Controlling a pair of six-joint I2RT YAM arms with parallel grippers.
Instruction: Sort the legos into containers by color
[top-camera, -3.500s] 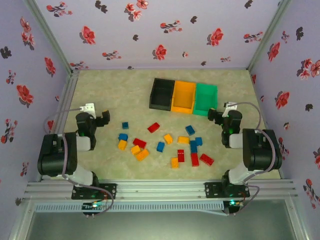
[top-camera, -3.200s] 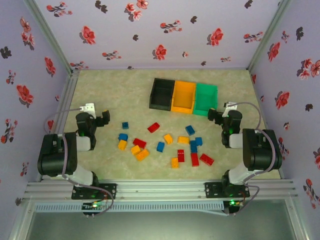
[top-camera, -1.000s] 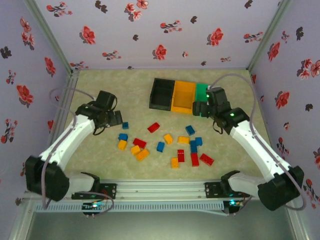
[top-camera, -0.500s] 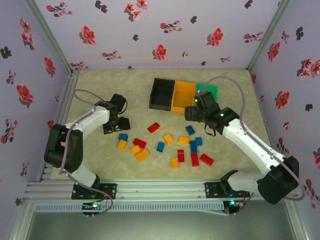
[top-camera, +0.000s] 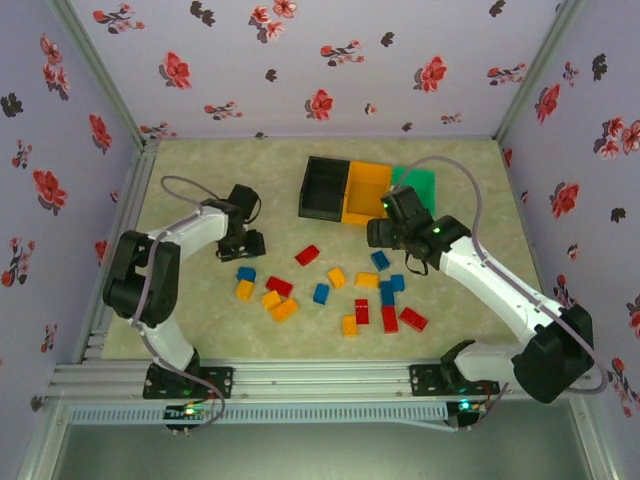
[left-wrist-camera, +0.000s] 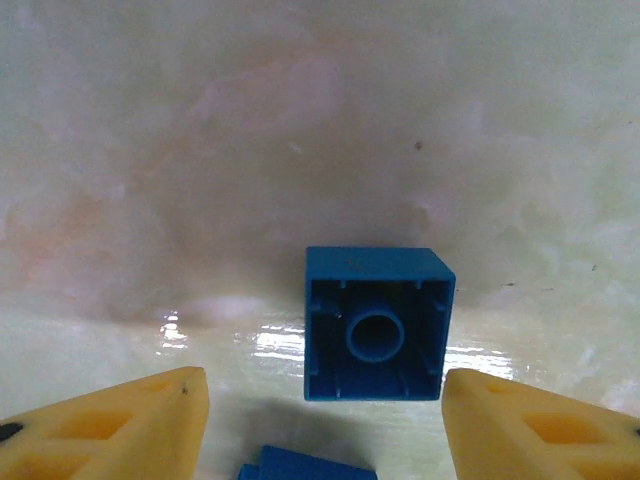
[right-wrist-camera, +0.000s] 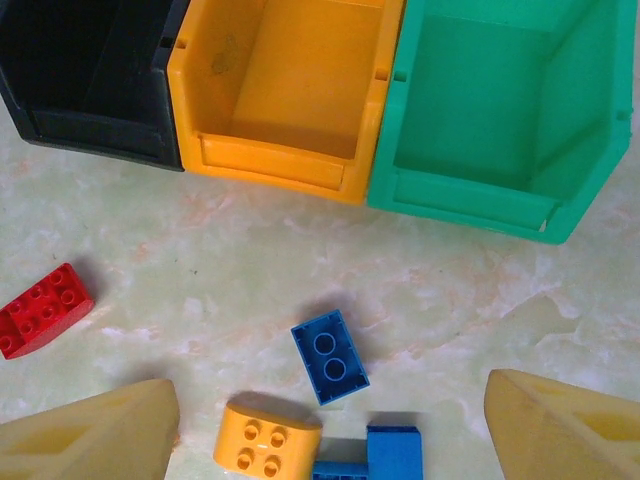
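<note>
In the left wrist view a small blue square lego (left-wrist-camera: 378, 323) lies hollow side up on the table, between my left gripper's (left-wrist-camera: 325, 405) yellow fingertips (left-wrist-camera: 120, 420). The right fingertip is almost at its side and the left one stands apart, so the gripper is open. From above, my left gripper (top-camera: 248, 243) sits low at the pile's left end. My right gripper (top-camera: 383, 236) hangs open over a blue two-stud lego (right-wrist-camera: 330, 356) in front of the containers: black (right-wrist-camera: 95, 135), orange (right-wrist-camera: 270, 160), green (right-wrist-camera: 460, 205). Nothing is between its fingers.
Several red, blue and yellow legos are scattered mid-table, such as a red one (top-camera: 307, 254), a yellow one (top-camera: 285, 310) and a blue one (top-camera: 321, 293). A yellow brick (right-wrist-camera: 268, 435) and blue bricks (right-wrist-camera: 392, 448) lie close under the right gripper. Floral walls enclose the table.
Both arms have unfolded from their rest poses out over the table. The left gripper came down around the small blue lego and its jaws have narrowed. The right gripper moved left, in front of the containers.
</note>
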